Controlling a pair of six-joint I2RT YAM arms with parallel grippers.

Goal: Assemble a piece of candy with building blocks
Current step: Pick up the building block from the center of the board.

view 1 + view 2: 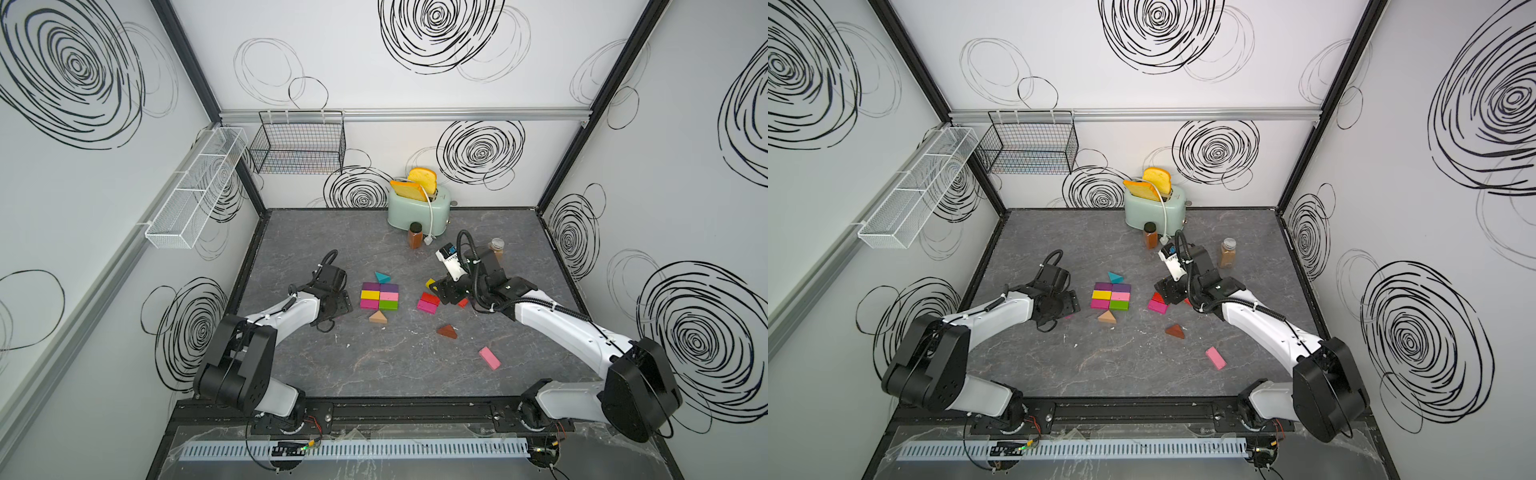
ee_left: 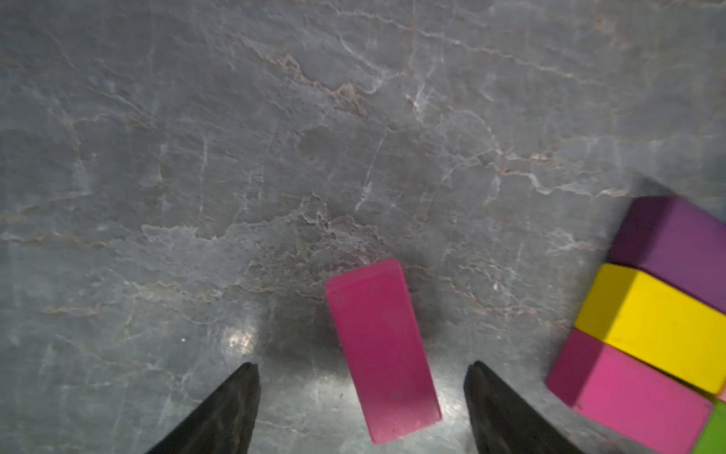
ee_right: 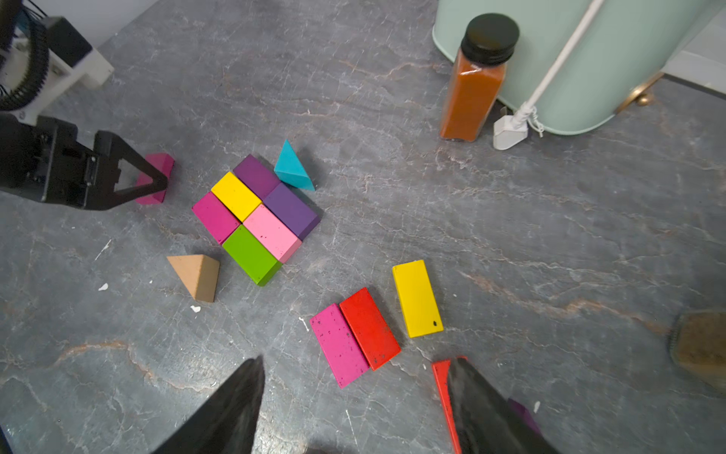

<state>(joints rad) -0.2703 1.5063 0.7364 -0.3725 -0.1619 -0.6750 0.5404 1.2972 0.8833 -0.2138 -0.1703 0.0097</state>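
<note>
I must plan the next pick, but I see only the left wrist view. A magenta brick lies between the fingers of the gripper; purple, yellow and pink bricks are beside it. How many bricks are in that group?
Observer: The brick group has six bricks, in two touching rows of three.
Operator: Are wedges there too?
Observer: One at each end: a teal wedge at the far end, a tan wedge near the near end.
Operator: And the right gripper?
Observer: The right gripper is open, right of the group, close to a red brick touching a magenta brick.
</note>
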